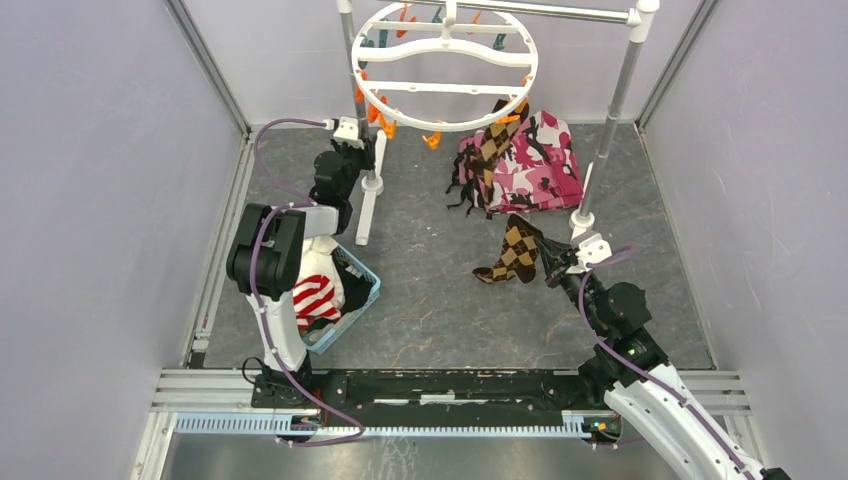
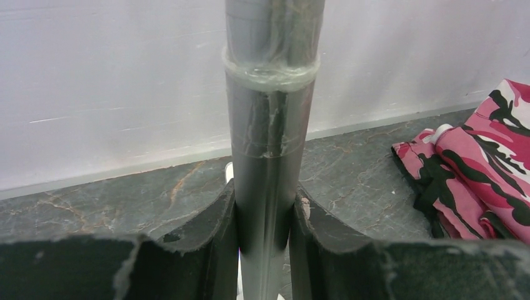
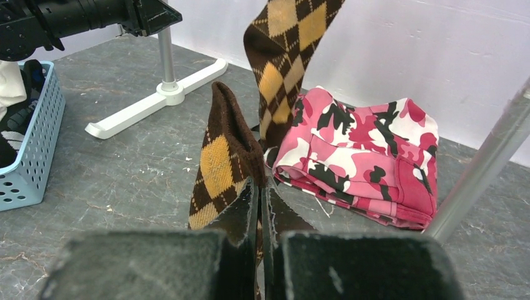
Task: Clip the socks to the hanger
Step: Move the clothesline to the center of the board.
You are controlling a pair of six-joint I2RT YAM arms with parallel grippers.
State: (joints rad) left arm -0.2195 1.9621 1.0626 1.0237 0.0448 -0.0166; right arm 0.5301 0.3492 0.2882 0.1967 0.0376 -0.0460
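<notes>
The round white hanger (image 1: 445, 65) hangs from the rail at the back, with orange clothespins (image 1: 432, 139) on its rim. One argyle sock (image 1: 497, 140) hangs from its right side; it also shows in the right wrist view (image 3: 284, 56). My right gripper (image 1: 545, 258) is shut on a second brown argyle sock (image 1: 515, 250) well above the floor; in the right wrist view the gripper (image 3: 260, 194) pinches the sock (image 3: 225, 156). My left gripper (image 1: 352, 150) is shut on the rail's left pole (image 2: 269, 156), and its jaws (image 2: 265, 212) clasp that pole from both sides.
A pink camouflage cloth (image 1: 535, 165) lies under the hanging sock, also in the wrist views (image 2: 481, 169) (image 3: 362, 150). A blue basket (image 1: 358, 300) with a red-and-white striped sock (image 1: 315, 295) stands by the left arm. The rail's right pole (image 1: 600, 150) stands near my right gripper.
</notes>
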